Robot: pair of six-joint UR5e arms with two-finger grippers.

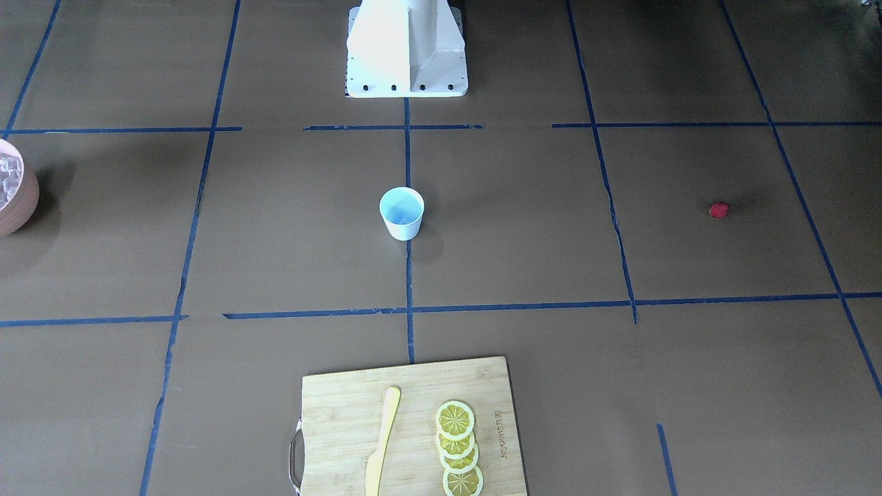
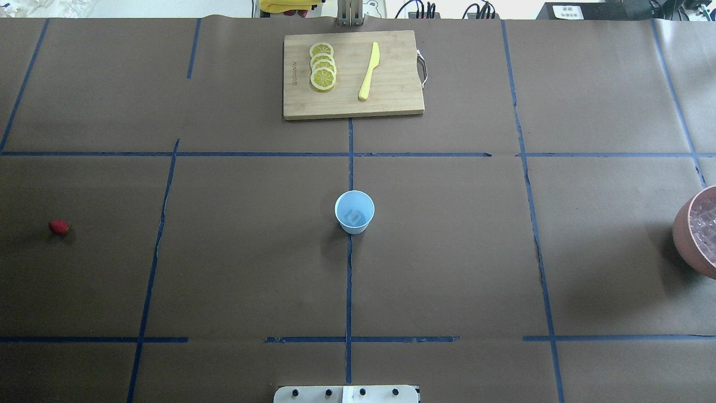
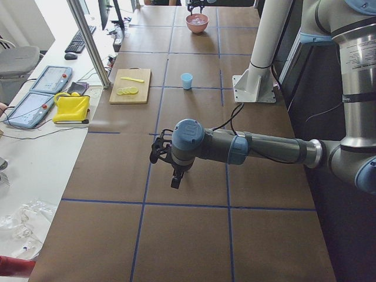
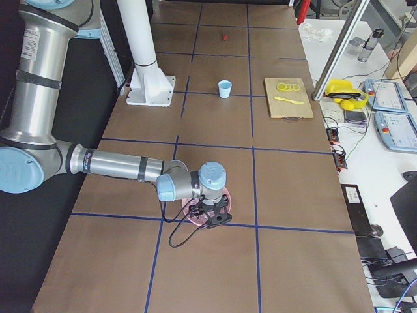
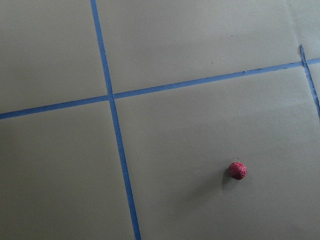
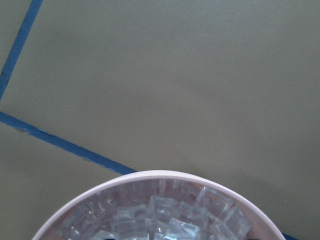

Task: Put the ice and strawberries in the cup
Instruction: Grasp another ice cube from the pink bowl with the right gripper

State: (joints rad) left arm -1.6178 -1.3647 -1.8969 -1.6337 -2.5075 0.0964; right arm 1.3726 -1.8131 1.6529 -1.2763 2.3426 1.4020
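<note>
The white cup (image 2: 354,211) with a pale blue inside stands upright at the table's middle; it also shows in the front view (image 1: 402,212). One clear cube seems to lie in it. The red strawberry (image 2: 59,226) lies alone on the table; the left wrist view shows it (image 5: 238,170) below. Ice cubes (image 6: 160,215) fill the pinkish-brown bowl (image 2: 689,238). My left gripper (image 3: 155,154) hovers above the table near the strawberry. My right gripper (image 4: 212,218) hangs over the bowl. Both show only in side views, so I cannot tell whether they are open or shut.
A wooden cutting board (image 2: 391,101) with lemon slices (image 2: 323,66) and a yellow knife (image 2: 369,71) lies at the table's far side. The robot's white base (image 1: 406,48) stands at the near edge. Blue tape lines cross the brown table.
</note>
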